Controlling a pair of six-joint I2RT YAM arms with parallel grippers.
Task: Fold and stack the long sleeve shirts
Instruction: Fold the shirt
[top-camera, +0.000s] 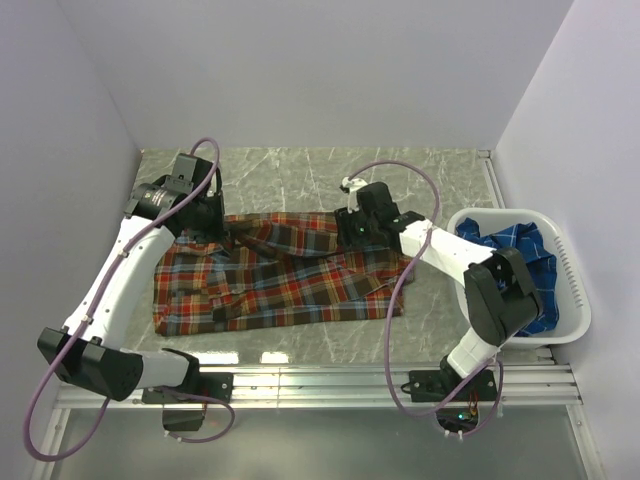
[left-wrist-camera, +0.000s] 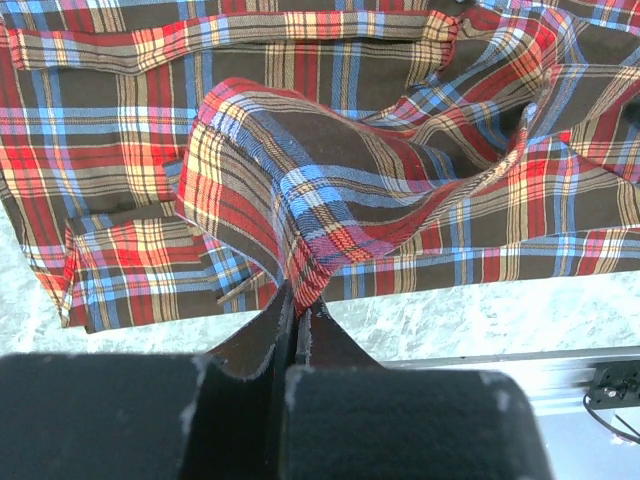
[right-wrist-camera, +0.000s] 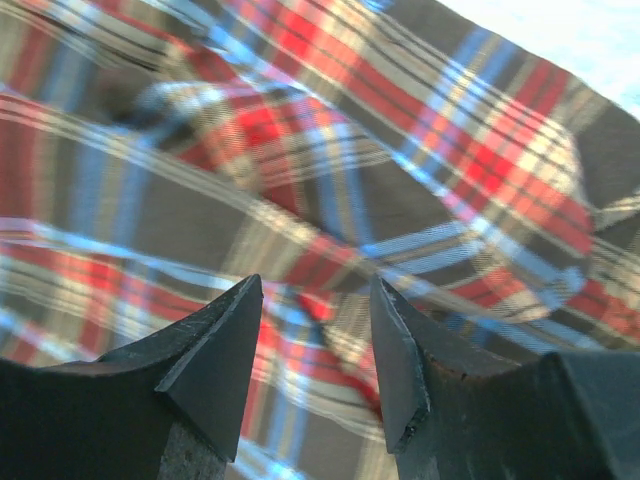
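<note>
The red-orange plaid shirt (top-camera: 270, 280) lies spread on the grey table, its upper edge rumpled. My left gripper (top-camera: 212, 228) is shut on a pinched fold of this shirt (left-wrist-camera: 300, 262) at its upper left and lifts the cloth into a ridge. My right gripper (top-camera: 352, 228) is open just above the shirt's upper right part; its fingers (right-wrist-camera: 225, 340) stand apart over the plaid cloth (right-wrist-camera: 330, 180) with nothing between them. The bright blue shirt (top-camera: 520, 250) lies bunched in the white basket at the right.
The white plastic basket (top-camera: 572, 290) stands at the table's right edge beside the right arm. Grey walls close the left, back and right. A metal rail (top-camera: 330, 380) runs along the near edge. Bare marbled table (top-camera: 300, 170) shows behind the shirt.
</note>
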